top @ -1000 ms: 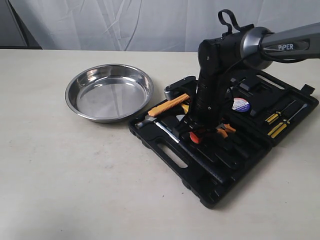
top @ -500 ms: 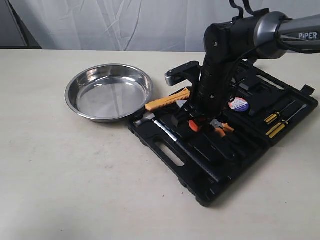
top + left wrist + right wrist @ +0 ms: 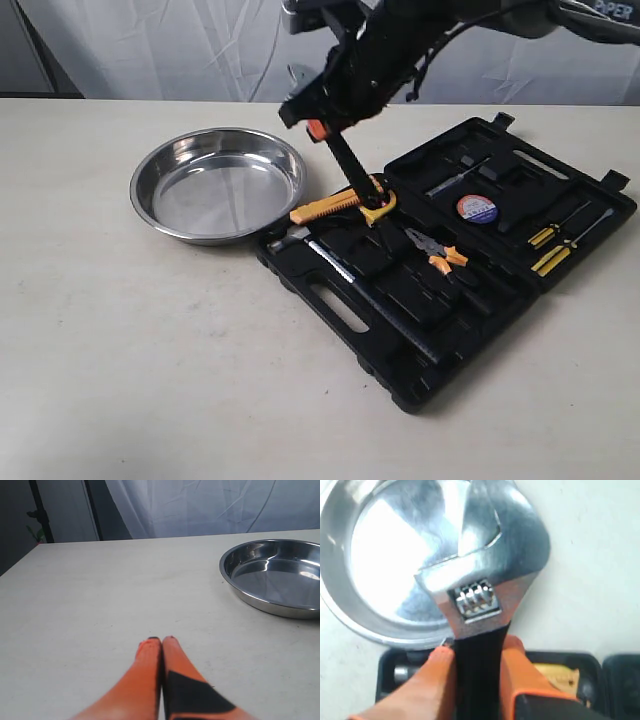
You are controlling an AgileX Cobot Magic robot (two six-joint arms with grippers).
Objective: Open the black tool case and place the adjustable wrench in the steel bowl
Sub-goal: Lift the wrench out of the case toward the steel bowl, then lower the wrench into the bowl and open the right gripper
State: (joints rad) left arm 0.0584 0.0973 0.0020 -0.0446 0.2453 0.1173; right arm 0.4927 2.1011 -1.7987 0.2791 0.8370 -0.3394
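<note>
- The right claw [image 3: 317,128] hangs above the corner where the steel bowl [image 3: 215,195] meets the black tool case [image 3: 470,330]. It is clamped on the black handle of the adjustable wrench [image 3: 350,168].
- The wrench is tilted, with its silver head raised on the bowl side. Its handle end is low by the case's rim, near an orange knife [image 3: 335,207]; I cannot tell whether it touches there.
- In the right wrist view the wrench head overlaps the bowl's rim.
- The left claw [image 3: 161,640] has its fingers pressed together on nothing, high over the bench [image 3: 150,350], well apart from the bowl.
- The bowl's rim sits just beside the case's corner, by the head of the hammer [image 3: 350,282].
- Open bench spreads across the near side of the bowl and case.
- Count: one bowl, one case lying open, one wrench, one hammer, one pliers [image 3: 440,255], two yellow-handled screwdrivers [image 3: 548,237].
</note>
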